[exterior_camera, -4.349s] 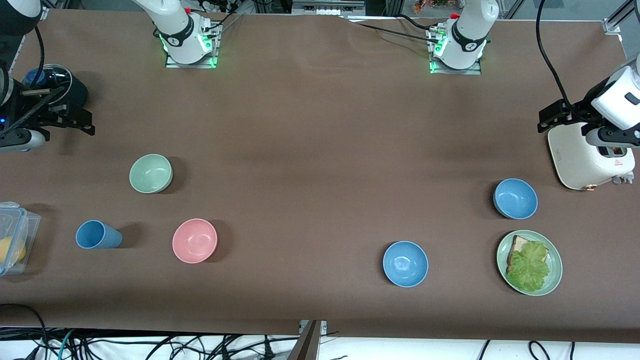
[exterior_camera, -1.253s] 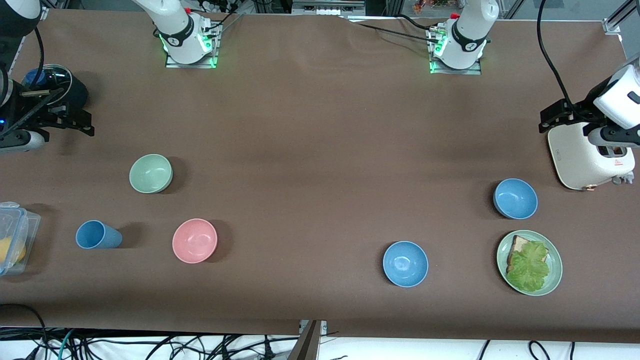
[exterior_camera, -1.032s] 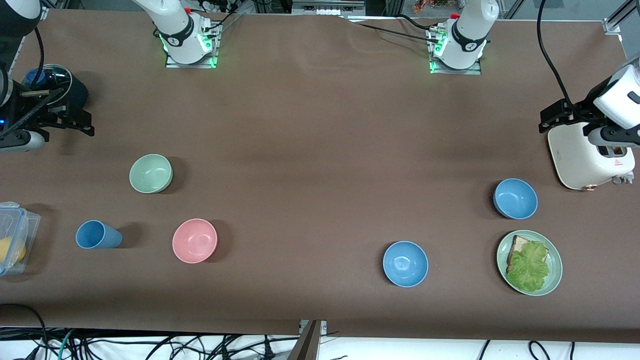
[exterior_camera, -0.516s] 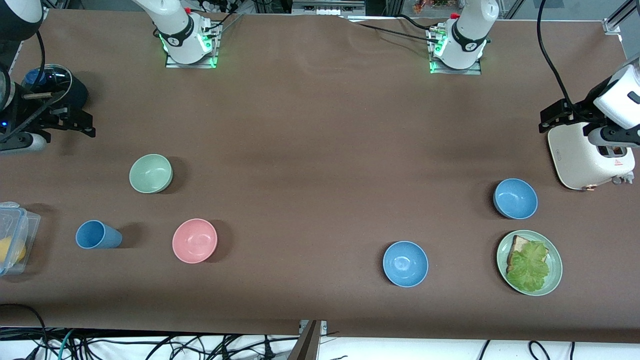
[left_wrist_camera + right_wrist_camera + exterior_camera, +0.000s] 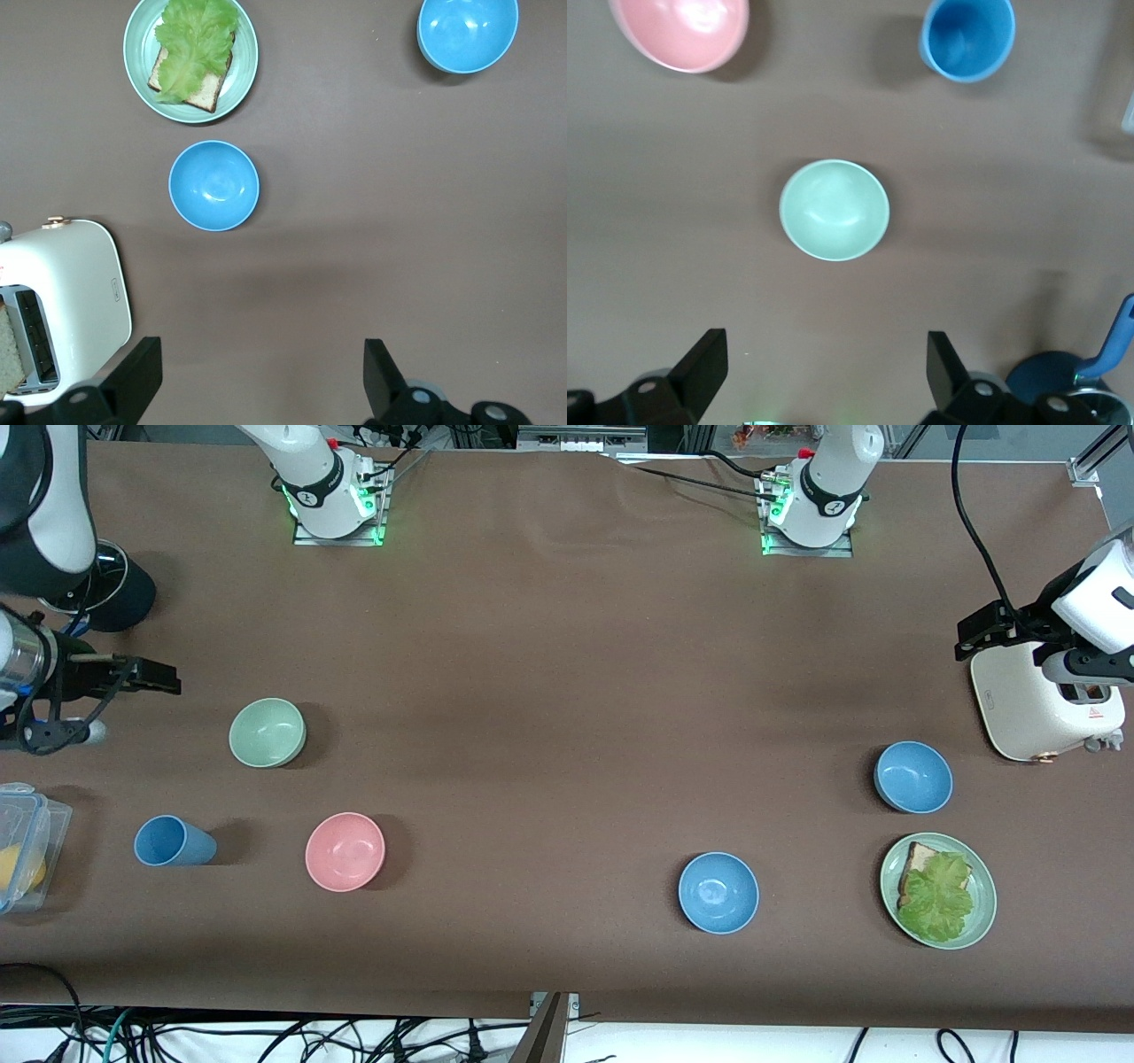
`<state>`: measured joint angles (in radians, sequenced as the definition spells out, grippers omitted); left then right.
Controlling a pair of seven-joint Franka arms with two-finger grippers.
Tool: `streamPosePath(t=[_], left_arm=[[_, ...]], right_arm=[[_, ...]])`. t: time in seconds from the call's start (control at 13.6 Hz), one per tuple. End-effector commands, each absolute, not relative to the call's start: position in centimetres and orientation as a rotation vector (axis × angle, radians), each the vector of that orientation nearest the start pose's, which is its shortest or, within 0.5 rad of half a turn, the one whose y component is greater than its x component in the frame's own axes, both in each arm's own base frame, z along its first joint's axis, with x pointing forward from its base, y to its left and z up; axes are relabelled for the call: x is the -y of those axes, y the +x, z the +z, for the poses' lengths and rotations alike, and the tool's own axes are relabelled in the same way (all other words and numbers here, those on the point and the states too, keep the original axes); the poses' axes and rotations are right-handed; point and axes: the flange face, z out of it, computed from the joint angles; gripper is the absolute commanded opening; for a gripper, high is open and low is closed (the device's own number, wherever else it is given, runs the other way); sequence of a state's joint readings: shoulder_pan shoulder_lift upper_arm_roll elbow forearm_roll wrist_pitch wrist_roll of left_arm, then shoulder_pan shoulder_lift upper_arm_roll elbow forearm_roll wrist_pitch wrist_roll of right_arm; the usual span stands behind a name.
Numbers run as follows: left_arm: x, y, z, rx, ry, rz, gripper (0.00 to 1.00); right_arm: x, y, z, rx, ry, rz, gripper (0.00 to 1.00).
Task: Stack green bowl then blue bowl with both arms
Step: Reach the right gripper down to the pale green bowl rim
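The pale green bowl (image 5: 267, 732) sits upright and empty toward the right arm's end of the table; it also shows in the right wrist view (image 5: 834, 210). My right gripper (image 5: 164, 684) hangs open and empty over bare table beside that bowl, apart from it (image 5: 824, 367). Two blue bowls stand toward the left arm's end, one (image 5: 718, 892) nearer to the front camera than the other (image 5: 913, 777); both show in the left wrist view (image 5: 468, 33) (image 5: 213, 185). My left gripper (image 5: 967, 638) (image 5: 261, 376) waits open and empty over the table beside the toaster.
A pink bowl (image 5: 345, 851) and a blue cup (image 5: 173, 841) stand nearer to the front camera than the green bowl. A clear box (image 5: 22, 846) and a black pot (image 5: 120, 589) sit at the right arm's end. A white toaster (image 5: 1045, 704) and a green plate (image 5: 983, 917) with bread and lettuce sit at the left arm's end.
My right arm has swung its gripper away from the black pot and closer to the green bowl. The left arm and all bowls have not moved.
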<state>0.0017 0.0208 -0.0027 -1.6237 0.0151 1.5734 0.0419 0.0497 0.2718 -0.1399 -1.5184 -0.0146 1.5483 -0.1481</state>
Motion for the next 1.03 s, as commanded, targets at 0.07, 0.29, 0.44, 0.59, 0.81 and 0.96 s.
streamPosePath(t=[0.07, 0.29, 0.44, 0.59, 0.81, 0.96], left_arm=[[0.0, 56.1, 59.4, -0.05, -3.153, 0.111, 1.0], [0.0, 56.1, 59.4, -0.05, -3.153, 0.111, 1.0], [0.0, 56.1, 59.4, -0.048, -3.153, 0.111, 1.0], [0.0, 56.1, 59.4, -0.048, -3.153, 0.111, 1.0], [0.0, 56.1, 59.4, -0.048, -3.155, 0.111, 1.0], [0.0, 56.1, 59.4, -0.048, -3.155, 0.111, 1.0]], right_arm=[[9.5, 62.5, 44.3, 0.071, -3.092, 0.442, 0.99], [10.2, 63.5, 39.1, 0.053, -3.081, 0.431, 0.99], [10.3, 63.4, 35.4, 0.033, -3.069, 0.387, 0.99], [10.2, 62.5, 31.8, 0.042, -3.037, 0.322, 0.99], [11.5, 61.4, 27.3, 0.082, -2.994, 0.247, 0.99], [12.4, 61.0, 24.8, 0.1, -2.926, 0.237, 0.99]])
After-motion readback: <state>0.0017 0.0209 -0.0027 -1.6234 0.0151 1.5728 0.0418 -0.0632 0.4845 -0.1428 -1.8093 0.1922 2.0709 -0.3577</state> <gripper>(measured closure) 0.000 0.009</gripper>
